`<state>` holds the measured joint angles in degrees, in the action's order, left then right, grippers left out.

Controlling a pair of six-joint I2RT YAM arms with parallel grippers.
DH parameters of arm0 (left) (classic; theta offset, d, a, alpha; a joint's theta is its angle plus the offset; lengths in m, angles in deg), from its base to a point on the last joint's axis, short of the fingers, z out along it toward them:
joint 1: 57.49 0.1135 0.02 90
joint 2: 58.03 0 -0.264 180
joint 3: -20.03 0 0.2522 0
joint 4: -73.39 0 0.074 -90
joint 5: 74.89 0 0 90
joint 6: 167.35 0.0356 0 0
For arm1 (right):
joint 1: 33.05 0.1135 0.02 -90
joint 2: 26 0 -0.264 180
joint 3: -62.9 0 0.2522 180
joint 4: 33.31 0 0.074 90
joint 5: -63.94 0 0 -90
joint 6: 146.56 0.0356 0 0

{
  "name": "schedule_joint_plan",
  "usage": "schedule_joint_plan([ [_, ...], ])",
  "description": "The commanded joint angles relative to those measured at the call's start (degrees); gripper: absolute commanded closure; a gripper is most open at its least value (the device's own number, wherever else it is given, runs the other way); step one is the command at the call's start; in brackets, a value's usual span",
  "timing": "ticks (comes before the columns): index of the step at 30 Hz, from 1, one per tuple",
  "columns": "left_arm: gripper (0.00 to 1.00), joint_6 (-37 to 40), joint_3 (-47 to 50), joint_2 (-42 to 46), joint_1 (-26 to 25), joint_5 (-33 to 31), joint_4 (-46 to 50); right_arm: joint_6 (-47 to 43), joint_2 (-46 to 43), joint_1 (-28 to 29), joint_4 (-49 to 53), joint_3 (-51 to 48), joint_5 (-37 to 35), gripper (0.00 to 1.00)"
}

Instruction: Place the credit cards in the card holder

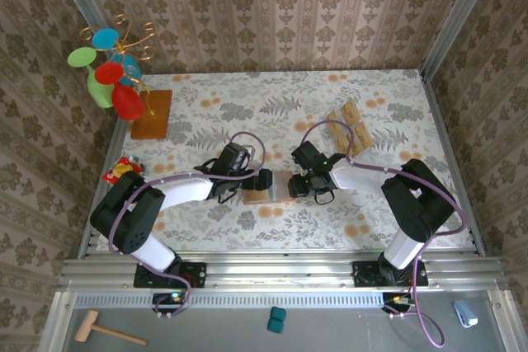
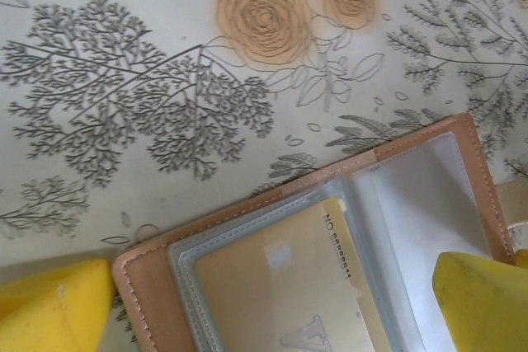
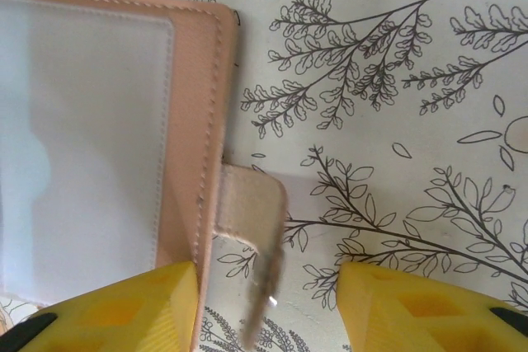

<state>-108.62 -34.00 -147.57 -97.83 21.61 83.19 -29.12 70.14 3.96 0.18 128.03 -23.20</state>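
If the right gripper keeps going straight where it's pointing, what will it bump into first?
Most likely the strap of the card holder, which sits between the right gripper's open fingers. One finger might touch the holder's stitched edge about then; depth is hard to judge.

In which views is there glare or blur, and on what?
Left wrist: the card holder has whitish glare on its clear sleeve, yet the number on the credit card stays legible. Right wrist: the closing strap blurs at its lower end; tablecloth print is sharp.
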Motion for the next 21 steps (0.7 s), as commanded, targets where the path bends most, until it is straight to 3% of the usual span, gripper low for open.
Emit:
schedule_joint_plan([
  [1,0.00,-0.3,-1.2,0.2,-0.4,1.6,-2.0,1.1,4.4,0.7,-2.3,-1.7,0.6,0.50],
  [17,0.00,-6.3,2.4,6.0,-0.8,4.9,-10.4,1.3,6.5,0.7,-3.9,-2.5,1.0,0.53],
  [21,0.00,-6.0,2.5,7.6,-0.9,1.1,-5.1,1.4,6.6,0.6,-3.9,-2.6,0.9,0.53],
])
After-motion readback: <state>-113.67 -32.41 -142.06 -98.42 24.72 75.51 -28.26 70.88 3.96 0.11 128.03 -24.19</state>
